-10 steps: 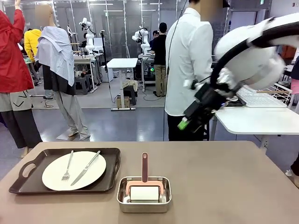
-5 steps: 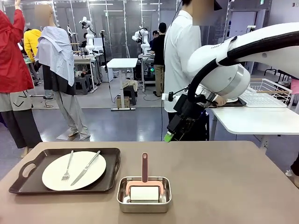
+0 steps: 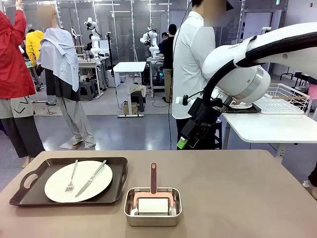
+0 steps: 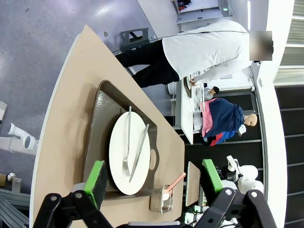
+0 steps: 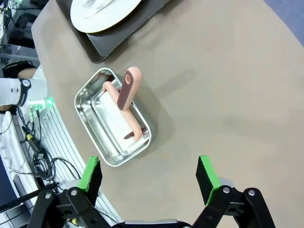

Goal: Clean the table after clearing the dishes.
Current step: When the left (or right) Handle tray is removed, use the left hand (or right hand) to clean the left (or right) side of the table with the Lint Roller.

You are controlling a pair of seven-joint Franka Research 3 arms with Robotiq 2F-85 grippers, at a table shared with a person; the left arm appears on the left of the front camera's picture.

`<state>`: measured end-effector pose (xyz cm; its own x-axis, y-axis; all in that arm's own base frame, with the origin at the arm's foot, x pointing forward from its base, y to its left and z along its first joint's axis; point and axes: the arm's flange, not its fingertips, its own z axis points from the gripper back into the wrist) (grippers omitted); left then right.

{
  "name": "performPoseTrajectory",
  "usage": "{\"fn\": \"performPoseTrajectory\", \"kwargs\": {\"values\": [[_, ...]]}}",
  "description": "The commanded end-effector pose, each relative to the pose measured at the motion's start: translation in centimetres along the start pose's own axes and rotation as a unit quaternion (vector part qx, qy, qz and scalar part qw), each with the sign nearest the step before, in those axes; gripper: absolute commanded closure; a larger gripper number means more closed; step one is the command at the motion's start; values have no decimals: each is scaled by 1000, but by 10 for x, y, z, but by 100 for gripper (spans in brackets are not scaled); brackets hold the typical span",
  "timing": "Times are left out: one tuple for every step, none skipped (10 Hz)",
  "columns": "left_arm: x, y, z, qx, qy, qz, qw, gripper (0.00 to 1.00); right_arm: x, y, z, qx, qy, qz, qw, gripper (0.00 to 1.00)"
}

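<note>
**Table** (image 3: 237, 188): a tray (image 3: 118, 184) with plate (image 3: 57, 191), fork (image 3: 72, 179) and knife (image 3: 91, 178) remains at its left; a pan (image 3: 152, 219) is beside it.

**Left gripper** (image 4: 154, 183): spread, empty, held off to the side of the tray.

**Right gripper** (image 5: 148, 175): spread, empty.

**Risk:** loose cutlery could be slid off if the tray is tilted.

**Change:** the right arm has been swung inward, and its gripper seemingly lowered.

Ahead of the right claw (image 5: 148, 164) lies the table (image 5: 228, 85). On it, toward the finger at that view's left, stands the steel pan (image 5: 95, 135) with the lint roller (image 5: 121, 107) in it. Beyond the pan sits the tray (image 5: 102, 45), bearing the plate (image 5: 109, 16). Ahead of the left claw (image 4: 153, 164), between its fingers, fork (image 4: 127, 140) and knife (image 4: 141, 149) lie side by side on the plate. The pan stands just beside the tray.
</note>
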<state>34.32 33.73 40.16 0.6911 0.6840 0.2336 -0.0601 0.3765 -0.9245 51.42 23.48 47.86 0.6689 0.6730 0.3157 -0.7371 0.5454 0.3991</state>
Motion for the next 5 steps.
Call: {"fn": "performPoseTrajectory", "kwargs": {"values": [[-2, 1, 2, -5, 1, 1, 1000, 0, 0, 0, 0, 0, 0, 0, 1000, 0], [-2, 1, 2, -5, 1, 1, 1000, 0, 17, -11, -3, -30, 16, 15, 999, 0], [-2, 1, 2, -5, 1, 1, 1000, 0, 41, -17, -13, -5, 34, 79, 996, 0], [-2, 1, 2, -5, 1, 1, 1000, 0, 61, -22, -27, 8, 42, 120, 992, 0], [-2, 1, 2, -5, 1, 1, 1000, 0, 80, -28, -40, 31, 63, 151, 986, 0]]}}
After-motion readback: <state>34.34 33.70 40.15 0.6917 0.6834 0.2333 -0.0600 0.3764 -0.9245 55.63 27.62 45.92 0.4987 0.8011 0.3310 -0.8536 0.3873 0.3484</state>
